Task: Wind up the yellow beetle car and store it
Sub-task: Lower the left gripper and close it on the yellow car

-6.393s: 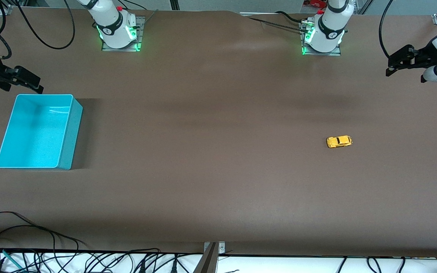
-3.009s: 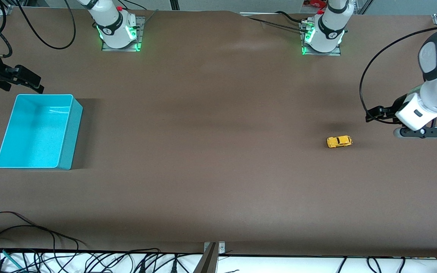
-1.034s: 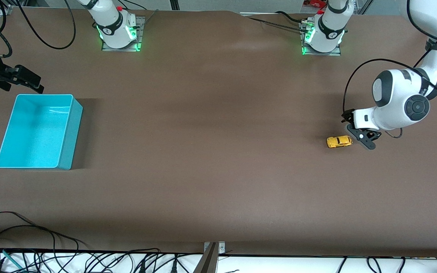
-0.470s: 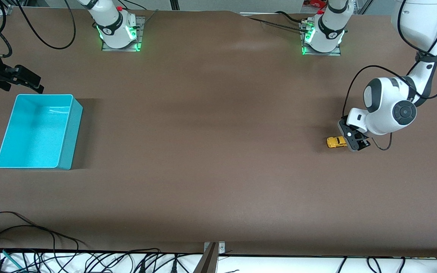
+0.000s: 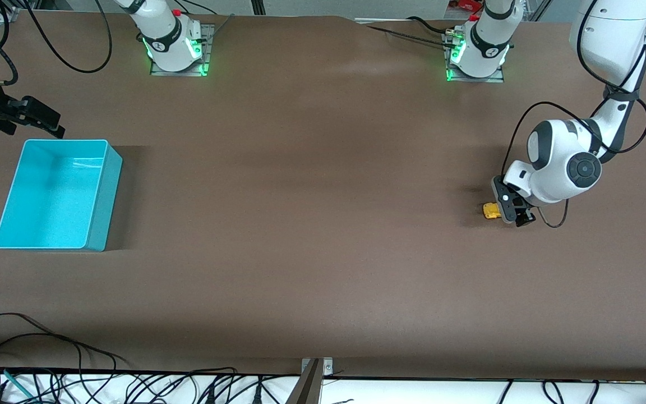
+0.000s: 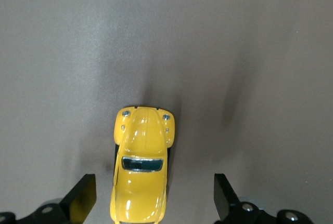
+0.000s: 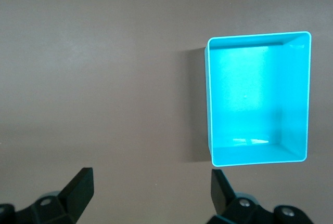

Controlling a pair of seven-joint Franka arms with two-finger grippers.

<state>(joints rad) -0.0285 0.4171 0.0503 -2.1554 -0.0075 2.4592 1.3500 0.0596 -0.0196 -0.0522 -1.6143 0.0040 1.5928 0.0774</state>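
Table edge nearest the front camera: trailed with black cables (image 5: 48, 359), some looping over the brown table (image 5: 312, 269).
Open room: wide bare tabletop between the two ends, with nothing standing between the car and the bin.
Yellow beetle car (image 5: 490, 210): seen on the table toward the left arm's end, resting on its wheels, well apart from the bin.
Car's look: bright glossy yellow (image 6: 141, 172), rounded hood, dark window, two small pale headlights; wheels barely visible under the body.
Left gripper (image 5: 509, 206): down over the car, covering most of it in the front view.
Left fingers (image 6: 83, 199): spread wide to either side of the car, with the tips apart from its body and gaps showing on both sides, one wider than the other.
Turquoise bin (image 5: 101, 196): open-topped and rectangular, placed at the right arm's end of the table, close to that end's edge.
Bin interior (image 7: 257, 99): shown plain turquoise, nothing inside.
Right gripper (image 5: 34, 118): held in wait above the table edge just beside the bin.
Right fingers (image 7: 78, 185): parted wide, holding nothing.
Arm bases: fixed along the table edge farthest from the camera, lit green at the foot.
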